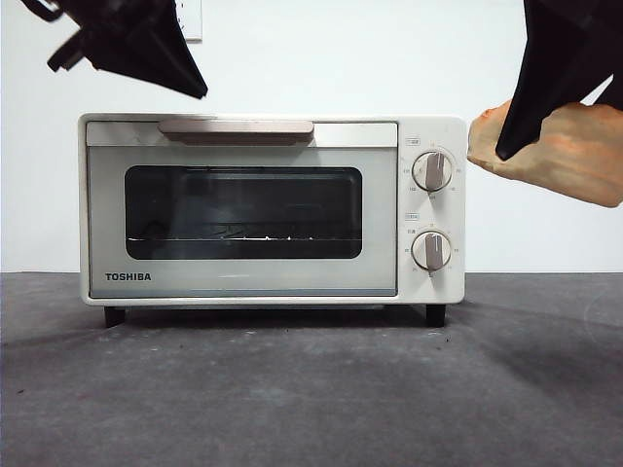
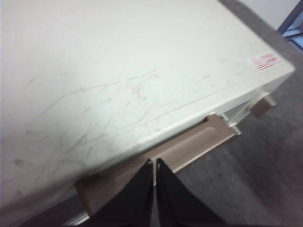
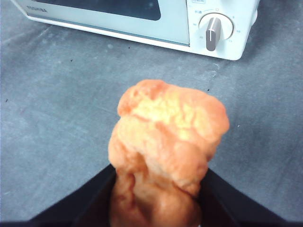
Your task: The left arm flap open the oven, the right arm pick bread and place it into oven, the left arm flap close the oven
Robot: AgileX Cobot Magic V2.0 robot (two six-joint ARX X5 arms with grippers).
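The cream-white TOSHIBA oven (image 1: 273, 209) stands on the grey table with its door shut and its beige bar handle (image 1: 237, 128) at the top. My left gripper (image 1: 190, 86) hangs just above the oven's top left; in the left wrist view its jaws (image 2: 155, 163) are shut and empty, right over the handle (image 2: 189, 149). My right gripper (image 1: 511, 146) is shut on the golden-orange bread (image 1: 569, 151) and holds it in the air to the right of the oven, at knob height. The bread (image 3: 165, 146) is in the lower middle of the right wrist view.
Two round knobs (image 1: 432, 171) sit on the oven's right panel. A white wall stands behind. The grey table (image 1: 311, 389) stretches out in front of the oven.
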